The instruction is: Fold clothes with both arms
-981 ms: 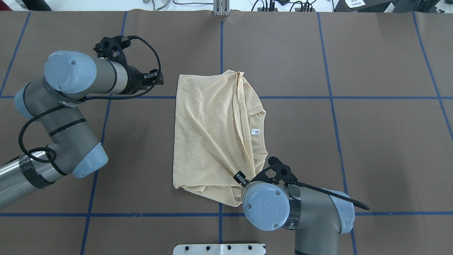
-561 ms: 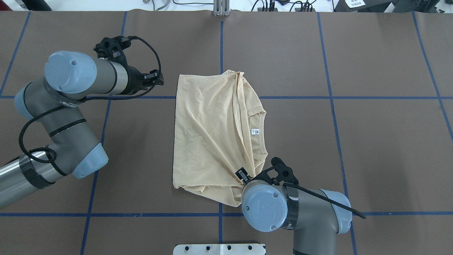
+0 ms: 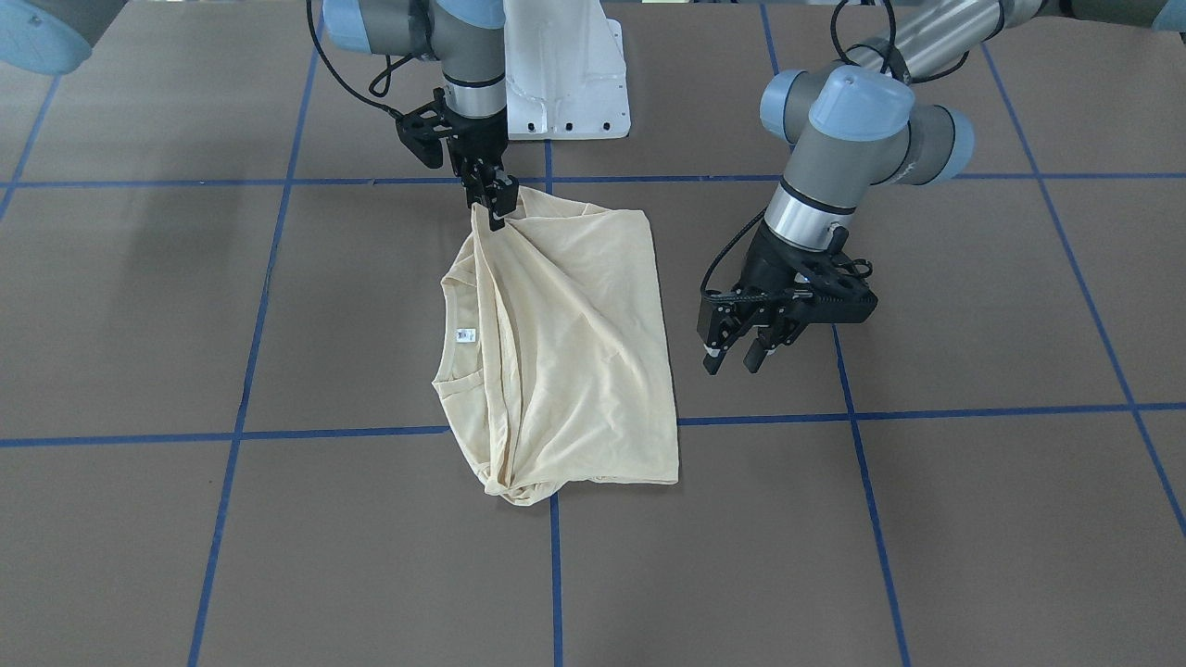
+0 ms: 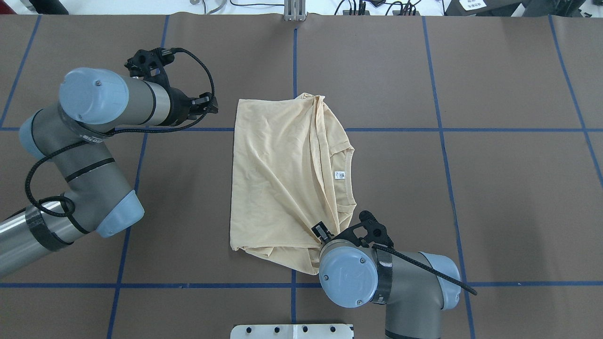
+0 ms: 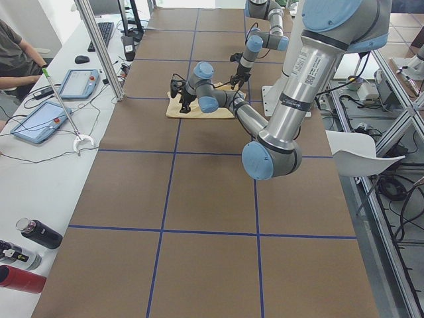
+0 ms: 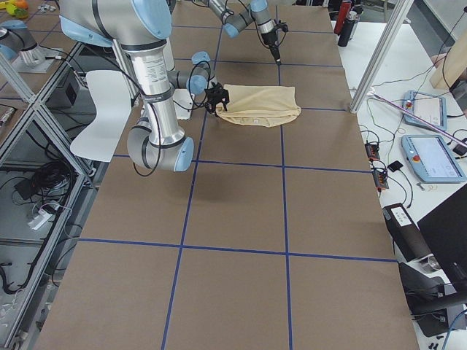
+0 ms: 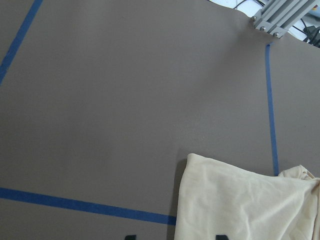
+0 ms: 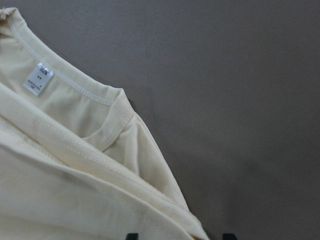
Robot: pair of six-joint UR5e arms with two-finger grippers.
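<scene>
The pale cream-yellow T-shirt (image 4: 278,179) lies folded in half lengthwise on the brown table, print hidden, with its neck and white label (image 4: 339,175) toward the right arm. It also shows in the front view (image 3: 574,343). My right gripper (image 3: 497,211) is part open at a bunched near corner of the shirt; overhead it sits at the shirt's near right corner (image 4: 321,232). My left gripper (image 3: 732,358) is open and empty, hovering beside the shirt's far left corner, apart from it (image 4: 212,105).
The white pedestal base (image 3: 565,83) stands at the robot's edge of the table. Blue tape lines (image 4: 443,129) grid the brown table. A metal post (image 4: 294,12) stands at the far edge. Operators' tablets (image 5: 40,122) lie on a side bench.
My right arm's wrist and elbow have shifted slightly left and toward the robot, its gripper still at the shirt corner. The shirt and the left arm have not visibly moved.
</scene>
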